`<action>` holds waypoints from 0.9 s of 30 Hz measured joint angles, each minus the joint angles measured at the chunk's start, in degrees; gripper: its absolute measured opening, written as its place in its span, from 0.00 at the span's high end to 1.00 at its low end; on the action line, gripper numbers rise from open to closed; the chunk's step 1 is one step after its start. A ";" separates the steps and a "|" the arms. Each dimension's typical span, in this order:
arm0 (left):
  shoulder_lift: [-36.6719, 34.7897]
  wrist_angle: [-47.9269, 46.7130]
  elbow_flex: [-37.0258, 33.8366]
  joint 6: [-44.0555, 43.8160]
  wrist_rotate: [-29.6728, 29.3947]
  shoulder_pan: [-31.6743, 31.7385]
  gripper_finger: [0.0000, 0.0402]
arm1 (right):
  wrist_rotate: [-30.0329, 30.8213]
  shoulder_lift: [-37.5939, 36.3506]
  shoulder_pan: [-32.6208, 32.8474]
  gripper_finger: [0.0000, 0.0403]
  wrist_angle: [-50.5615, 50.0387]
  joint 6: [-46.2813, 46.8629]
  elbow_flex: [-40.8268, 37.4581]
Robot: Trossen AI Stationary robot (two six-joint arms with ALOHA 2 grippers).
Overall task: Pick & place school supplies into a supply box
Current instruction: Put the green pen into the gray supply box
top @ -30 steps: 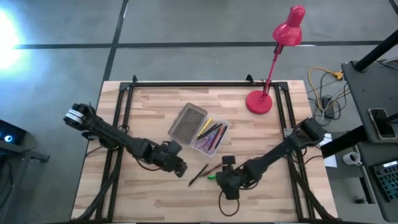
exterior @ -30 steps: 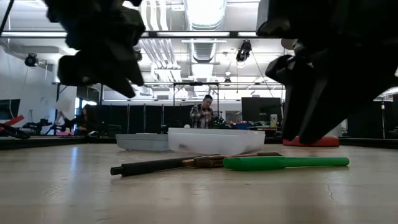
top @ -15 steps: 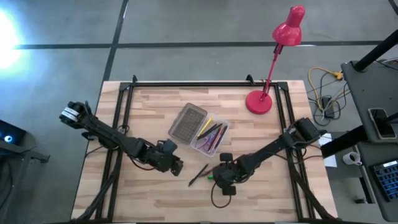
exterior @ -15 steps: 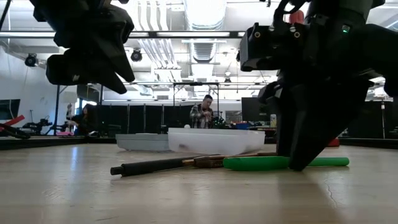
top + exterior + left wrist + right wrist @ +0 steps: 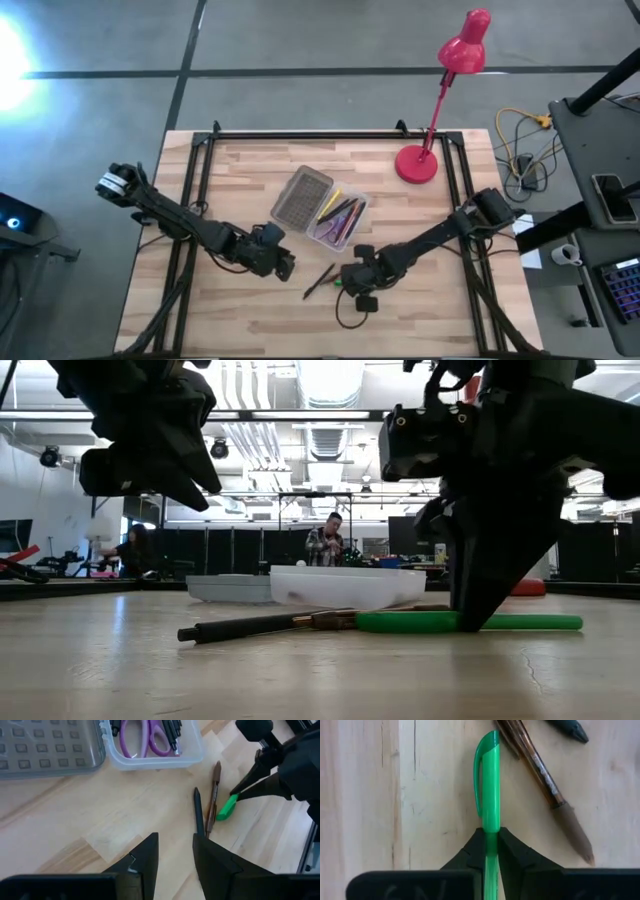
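A pale wooden table with a dark metal frame stands on a grey concrete floor crossed by dark seams. A bright glare falls on the floor off the table's far left corner. A red desk lamp stands with its round base on the table's far right corner. To the right, yellow and grey cables lie on the floor beside a dark desk carrying a keyboard. Seen level across the table, the room behind has white ceiling ducts, hanging lights, dark workbenches with monitors, and a person in a plaid shirt standing far back.
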 joint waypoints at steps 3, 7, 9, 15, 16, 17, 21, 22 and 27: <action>0.00 0.13 0.02 0.02 0.02 0.00 0.74 | -0.88 -1.70 0.33 0.95 -0.83 2.47 -0.30; 0.00 0.59 0.00 0.04 0.02 0.00 0.74 | -1.97 -6.15 0.66 0.96 -2.18 5.64 -0.38; 0.00 0.73 0.00 0.04 0.02 0.00 0.74 | -0.49 -9.29 0.56 0.96 -2.31 6.95 -0.27; 0.00 1.47 0.00 0.95 -0.13 0.00 0.74 | 8.57 -16.99 -0.69 0.96 -2.82 15.52 -0.61; 0.00 1.64 0.00 0.96 -0.22 0.00 0.74 | 10.22 -18.20 -1.49 0.96 -2.82 17.41 -0.63; 0.00 1.85 0.00 0.96 -0.40 0.00 0.74 | 11.79 -19.25 -2.47 0.96 -2.70 19.12 -0.73; 0.00 1.89 0.00 0.94 -1.31 0.00 0.74 | 16.47 -20.93 -7.79 0.96 -3.27 26.42 -1.27; 0.00 1.91 0.00 0.94 -1.31 0.00 0.74 | 16.76 -21.22 -9.30 0.96 -3.78 29.89 -1.27; 0.00 1.95 0.00 0.55 -1.35 0.00 0.74 | 17.76 -20.08 -15.14 0.96 -2.48 41.82 -1.71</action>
